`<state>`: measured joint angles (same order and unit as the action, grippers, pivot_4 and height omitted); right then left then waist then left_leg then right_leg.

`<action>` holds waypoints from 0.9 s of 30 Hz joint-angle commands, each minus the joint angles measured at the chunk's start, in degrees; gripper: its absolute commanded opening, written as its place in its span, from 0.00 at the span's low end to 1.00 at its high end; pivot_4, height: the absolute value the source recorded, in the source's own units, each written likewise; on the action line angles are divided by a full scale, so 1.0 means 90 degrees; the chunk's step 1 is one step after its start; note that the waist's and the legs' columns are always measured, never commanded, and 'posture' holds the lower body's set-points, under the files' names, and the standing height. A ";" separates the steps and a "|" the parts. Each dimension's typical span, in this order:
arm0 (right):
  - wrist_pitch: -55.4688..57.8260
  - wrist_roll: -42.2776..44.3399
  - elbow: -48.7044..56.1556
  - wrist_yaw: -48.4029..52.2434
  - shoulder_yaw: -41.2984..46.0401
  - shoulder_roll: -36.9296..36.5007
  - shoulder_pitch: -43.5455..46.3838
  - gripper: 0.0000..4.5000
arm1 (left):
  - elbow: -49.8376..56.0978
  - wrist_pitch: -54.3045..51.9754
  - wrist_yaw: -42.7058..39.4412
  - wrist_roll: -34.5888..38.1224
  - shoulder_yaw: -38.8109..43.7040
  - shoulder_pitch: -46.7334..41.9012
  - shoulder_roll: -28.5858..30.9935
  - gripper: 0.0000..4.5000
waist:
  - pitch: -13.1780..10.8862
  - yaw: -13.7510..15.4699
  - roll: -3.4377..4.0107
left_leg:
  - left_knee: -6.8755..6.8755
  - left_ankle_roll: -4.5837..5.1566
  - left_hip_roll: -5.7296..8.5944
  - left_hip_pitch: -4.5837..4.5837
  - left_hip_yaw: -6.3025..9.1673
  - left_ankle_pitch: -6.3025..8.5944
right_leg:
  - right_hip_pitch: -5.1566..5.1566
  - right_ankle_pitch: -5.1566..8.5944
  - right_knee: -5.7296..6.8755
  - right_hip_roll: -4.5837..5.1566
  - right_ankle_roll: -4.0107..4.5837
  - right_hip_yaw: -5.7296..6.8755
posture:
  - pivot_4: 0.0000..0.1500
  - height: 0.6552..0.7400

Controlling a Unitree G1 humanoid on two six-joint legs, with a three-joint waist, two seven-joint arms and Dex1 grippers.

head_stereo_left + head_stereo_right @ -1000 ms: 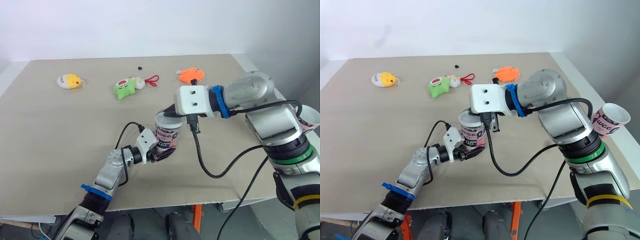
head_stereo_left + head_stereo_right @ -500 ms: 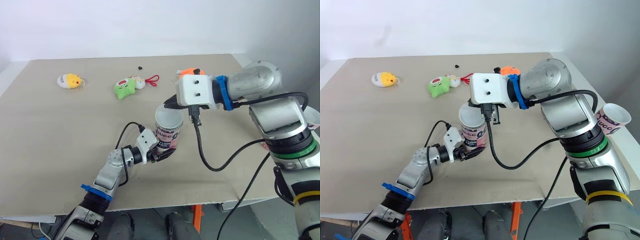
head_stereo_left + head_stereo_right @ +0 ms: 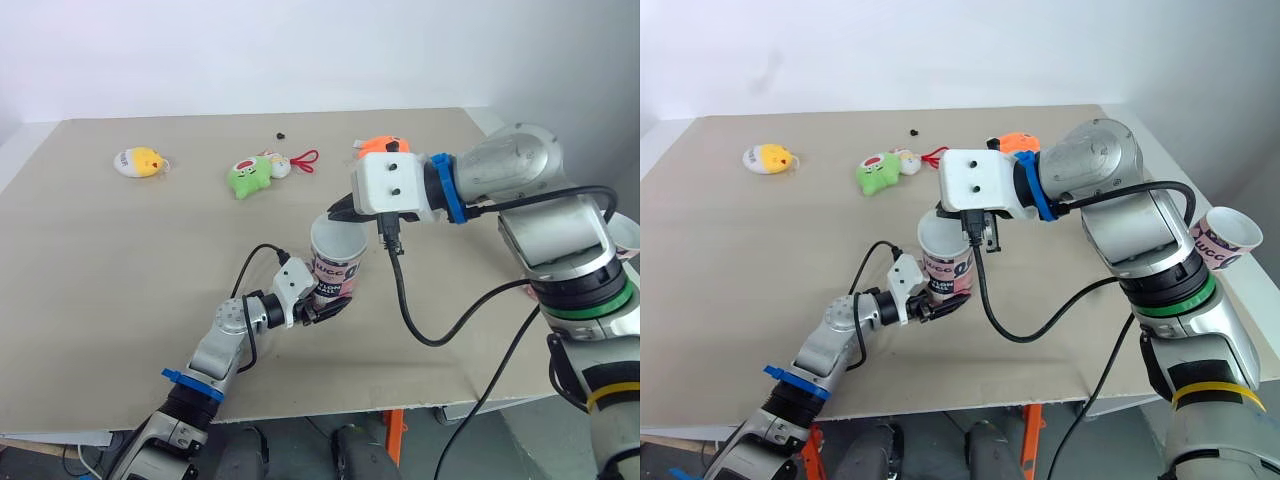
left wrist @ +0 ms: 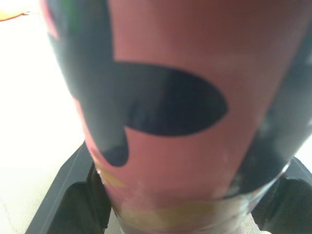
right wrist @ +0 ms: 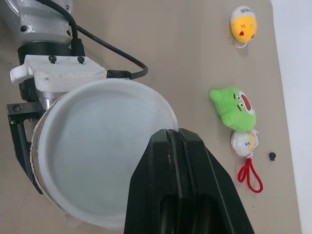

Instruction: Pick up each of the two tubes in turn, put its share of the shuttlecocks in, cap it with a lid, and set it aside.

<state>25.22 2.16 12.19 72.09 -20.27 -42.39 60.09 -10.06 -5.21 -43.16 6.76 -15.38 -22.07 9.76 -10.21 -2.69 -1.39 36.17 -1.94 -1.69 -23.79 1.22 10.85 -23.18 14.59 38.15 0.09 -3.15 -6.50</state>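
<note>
Compared with a second ago, the right arm is seen raised and drawn toward the upper part of the frame. Its tool is now just above the far rim of the white lid rather than down on it. The tool's two black fingers are pressed together, and whether they touch the lid cannot be told. The tube is kept at the same spot, centre frame, pinched low on its pink-and-black wall by the left tool. The tube's long axis is held close to upright, its capped end up and leaning slightly toward the right of the frame. Whether its base touches the desk cannot be told. A second tube is seen at the right edge. Yellow, green and orange plush toys are scattered along the upper part of the desk.
</note>
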 commanded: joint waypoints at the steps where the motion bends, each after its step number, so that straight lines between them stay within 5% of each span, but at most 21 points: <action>1: -0.0002 0.0068 0.0150 0.0001 0.0152 0.0003 0.0015 0.01 | -0.0354 -0.0304 -0.0012 -0.0171 -0.0173 0.0219 0.0096 0.66 | 0.0000 0.0000 0.0000 | 0.0000 0.0000 0.0000 0.0000 0.0000 0.0000 | 0.0000 0.0000 0.0000 0.0000 0.0000 0.0000 | 1.00 1.00; 27: -0.0542 -0.0564 -0.0274 -0.0039 -0.0099 0.0203 0.0164 0.01 | -0.0285 -0.0384 -0.0011 -0.0167 -0.0208 0.0260 0.0081 0.66 | 0.0000 0.0000 0.0000 | -0.0005 0.0000 0.0001 0.0001 0.0000 0.0000 | -0.0001 0.0000 -0.0001 0.0001 -0.0001 0.0001 | 1.00 1.00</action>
<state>21.08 -2.05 9.65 72.04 -21.20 -40.64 59.73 -9.60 -6.03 -43.13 6.79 -15.41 -21.95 9.77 -10.21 -2.70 -1.39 36.13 -1.94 -1.68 -23.78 1.23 10.85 -23.19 14.59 38.14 0.10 -3.16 -6.49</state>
